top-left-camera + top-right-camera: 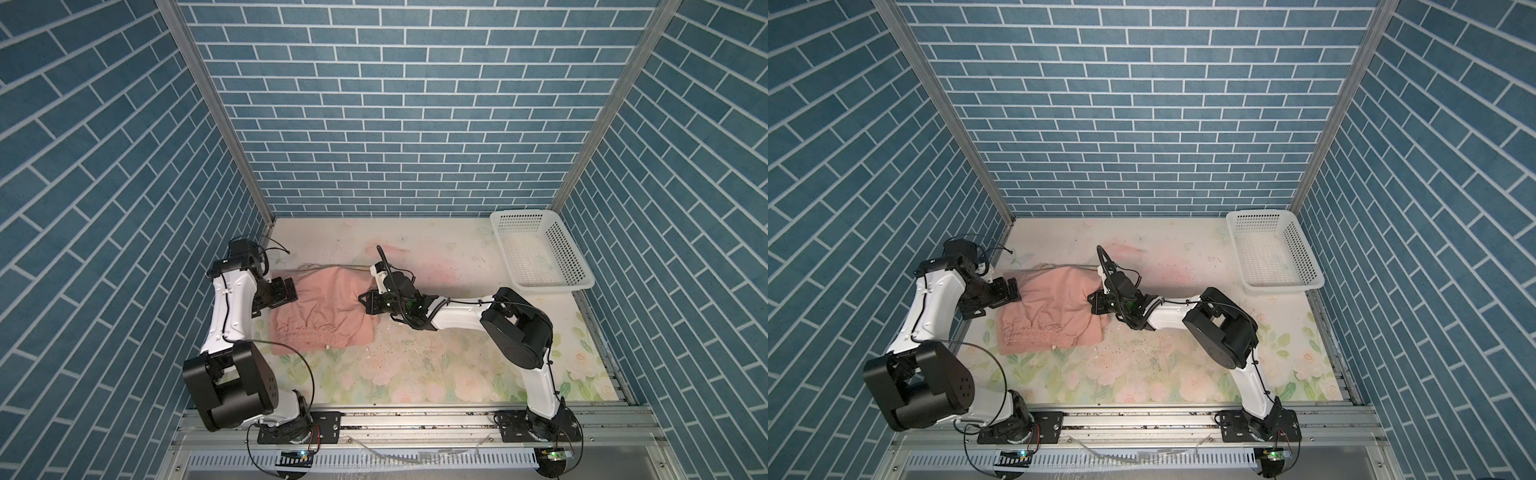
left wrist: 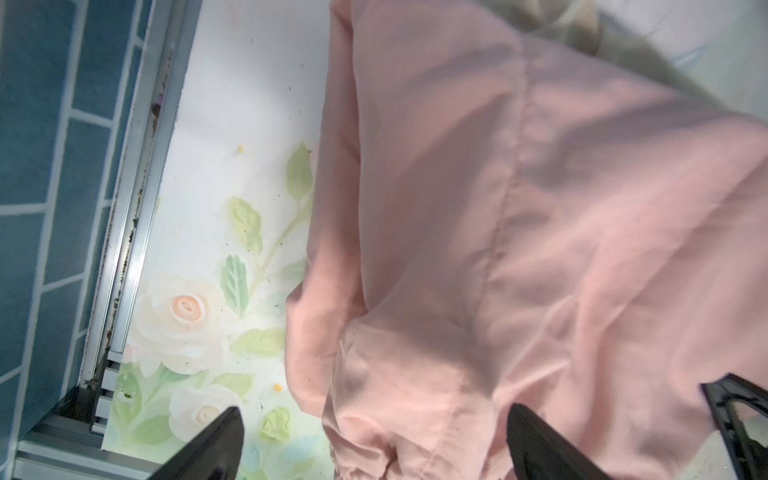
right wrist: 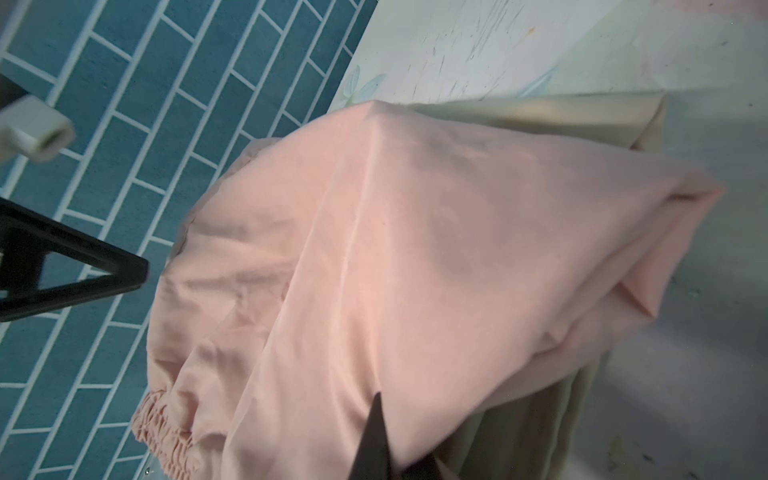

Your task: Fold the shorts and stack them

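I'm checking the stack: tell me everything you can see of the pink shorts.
The salmon pink shorts are soft, thin, wrinkled cloth, folded into a rough rectangle. Their gathered elastic waist faces the near edge. They lie on beige shorts, which peek out at the far side, on the floral table's left part. The left tool stands open over one edge.

Scuffed floral-print tabletop [image 1: 415, 374]: white perforated basket [image 1: 552, 286] far right corner, beige shorts [image 3: 519, 116] left, pink shorts [image 1: 324, 307] on top.
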Tool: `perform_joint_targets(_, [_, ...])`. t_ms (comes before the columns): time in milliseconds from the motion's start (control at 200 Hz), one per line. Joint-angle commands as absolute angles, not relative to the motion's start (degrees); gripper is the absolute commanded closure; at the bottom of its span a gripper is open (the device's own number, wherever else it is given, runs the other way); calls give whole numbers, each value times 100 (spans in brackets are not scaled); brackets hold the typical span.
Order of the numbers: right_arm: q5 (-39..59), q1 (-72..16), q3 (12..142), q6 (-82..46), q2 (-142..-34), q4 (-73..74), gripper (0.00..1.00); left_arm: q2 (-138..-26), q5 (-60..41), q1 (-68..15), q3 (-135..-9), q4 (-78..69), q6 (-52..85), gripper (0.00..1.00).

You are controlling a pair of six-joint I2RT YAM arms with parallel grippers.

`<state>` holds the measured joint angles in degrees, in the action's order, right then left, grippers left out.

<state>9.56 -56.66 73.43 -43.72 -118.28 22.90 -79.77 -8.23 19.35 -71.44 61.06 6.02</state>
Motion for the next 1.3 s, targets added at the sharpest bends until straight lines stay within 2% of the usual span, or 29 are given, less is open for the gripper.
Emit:
perform_joint_targets(0, [885, -5497, 7715, -4095, -11809, 1319, 64, -7510, -972, 1944, -7340, 6145, 821, 0])
perform_joint_targets(30, [861, -5464, 7749, -4043, -11761, 1146, 57, -7399, -990, 1943, -7402, 6260, 833, 0])
perform_joint_targets(125, [768, -5375, 7717, -3847, -11519, 779, 47, -7147, -1333, 1879, -7628, 6659, 861, 0])
perform_joint_targets(260, [739, -5285, 7818, -3426, -11196, 166, 41, -6396, -1667, 1273, -7045, 6504, 1356, 0])
perform_joint_targets(435, [803, -5078, 7252, -3405, -10441, 250, 39, -5464, -1758, 380, -5457, 5678, 2571, 1])
perform_joint_targets(670, [642, -4918, 6317, -3279, -9318, 163, 40, -4688, -1650, -422, -3863, 4910, 3838, 34])
perform_joint_targets(810, [574, -4884, 5759, -3300, -8811, 244, 40, -4716, -1755, -633, -3068, 4196, 4317, 51])
perform_joint_targets(880, [536, -4854, 5558, -3318, -8624, 224, 40, -4818, -1777, -650, -2798, 3809, 4455, 55])
perform_joint_targets(1035, [536, -4811, 5256, -3405, -8311, 211, 40, -5430, -1669, -651, -2592, 3116, 4386, 51])
perform_joint_targets(1295, [387, -4772, 5237, -3397, -8156, 92, 40, -6891, -1174, -488, -3239, 2781, 3547, 51])
